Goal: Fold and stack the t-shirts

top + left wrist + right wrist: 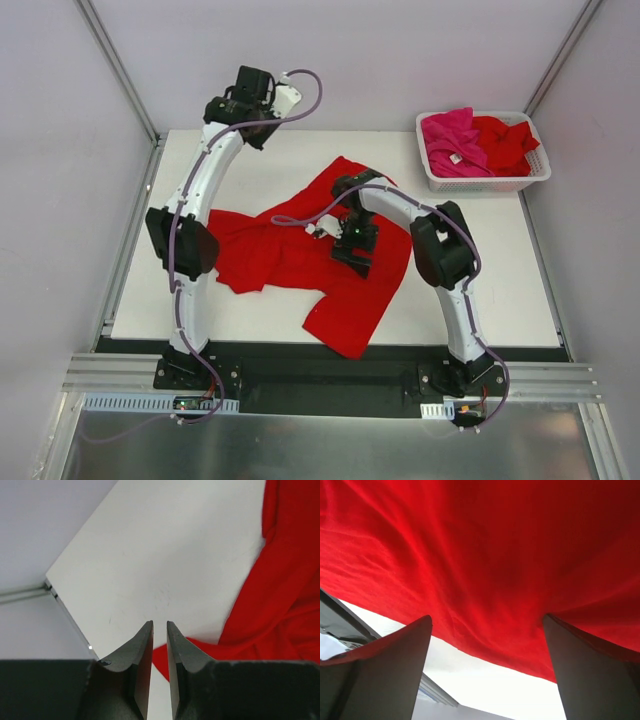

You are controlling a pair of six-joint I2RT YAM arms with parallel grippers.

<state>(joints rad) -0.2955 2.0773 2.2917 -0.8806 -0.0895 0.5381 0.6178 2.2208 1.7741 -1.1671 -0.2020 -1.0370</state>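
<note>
Black fingers of right gripper [486, 617] spread wide, clamping nothing, close over red t-shirt [290, 262], which lies crumpled at centre of table [480, 270]. Left gripper [159, 625] nearly closed, thin slit, empty, raised above bare far-left table, shirt edge beside it. White basket [432, 178] at far-right corner holds magenta t-shirt [450, 135] and second red t-shirt [506, 142].

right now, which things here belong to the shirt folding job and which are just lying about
Job:
spread red shirt
pink shirt
bunched red shirt

Lying about:
basket, holding the pink and bunched red shirts
table
</note>
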